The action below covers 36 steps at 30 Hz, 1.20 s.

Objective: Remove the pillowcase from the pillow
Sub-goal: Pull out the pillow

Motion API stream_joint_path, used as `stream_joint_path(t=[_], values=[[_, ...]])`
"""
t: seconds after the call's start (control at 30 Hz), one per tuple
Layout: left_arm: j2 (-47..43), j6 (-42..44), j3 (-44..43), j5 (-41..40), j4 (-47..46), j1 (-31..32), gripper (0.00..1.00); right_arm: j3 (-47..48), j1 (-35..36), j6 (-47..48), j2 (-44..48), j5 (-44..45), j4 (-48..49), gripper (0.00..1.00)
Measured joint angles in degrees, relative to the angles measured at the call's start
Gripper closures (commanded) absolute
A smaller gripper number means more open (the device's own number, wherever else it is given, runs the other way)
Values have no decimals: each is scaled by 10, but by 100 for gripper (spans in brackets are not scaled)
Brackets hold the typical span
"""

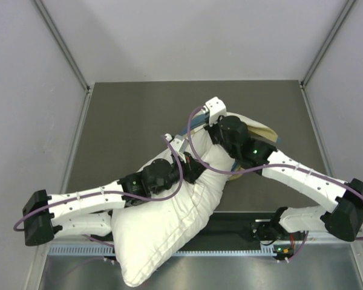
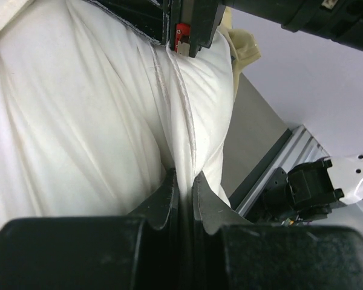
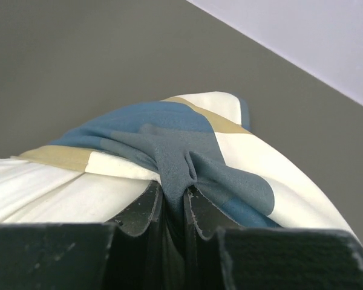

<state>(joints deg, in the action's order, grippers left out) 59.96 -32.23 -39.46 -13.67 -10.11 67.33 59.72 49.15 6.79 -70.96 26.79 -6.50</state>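
Both grippers clamped, one on each fabric!
Left gripper (image 2: pixel 183 192) pinches the white pillow (image 1: pixel 163 229) at its seam; right gripper (image 3: pixel 175 196) grasps a blue fold of the checked pillowcase (image 3: pixel 169 133), bunched at the pillow's far end on the dark surface (image 1: pixel 127 121).

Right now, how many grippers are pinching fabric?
2. The left gripper pinches the seam of the pillow, midway along it. The right gripper pinches a blue fold of the pillowcase at the far end. Neither grip is hidden.
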Motion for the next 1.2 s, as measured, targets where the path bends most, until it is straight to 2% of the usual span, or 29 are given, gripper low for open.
stream_joint_path(t=[0.43, 0.8, 0.93, 1.1, 1.2], values=[[-7, -48, 30, -83, -57, 24, 100, 144, -89, -77, -83, -170, -162, 98], [-1, -82, 37, -119, -73, 52, 100, 206, -132, -106, -104, -253, -266, 98], [-4, -91, 48, -118, -70, 65, 100, 223, -153, -102, -106, -256, -288, 98], [-45, -114, 78, -59, -30, 131, 100, 243, -262, -62, -124, -167, -285, 99], [-59, -119, 80, -45, -12, 136, 100, 246, -280, -50, -128, -129, -288, 99]])
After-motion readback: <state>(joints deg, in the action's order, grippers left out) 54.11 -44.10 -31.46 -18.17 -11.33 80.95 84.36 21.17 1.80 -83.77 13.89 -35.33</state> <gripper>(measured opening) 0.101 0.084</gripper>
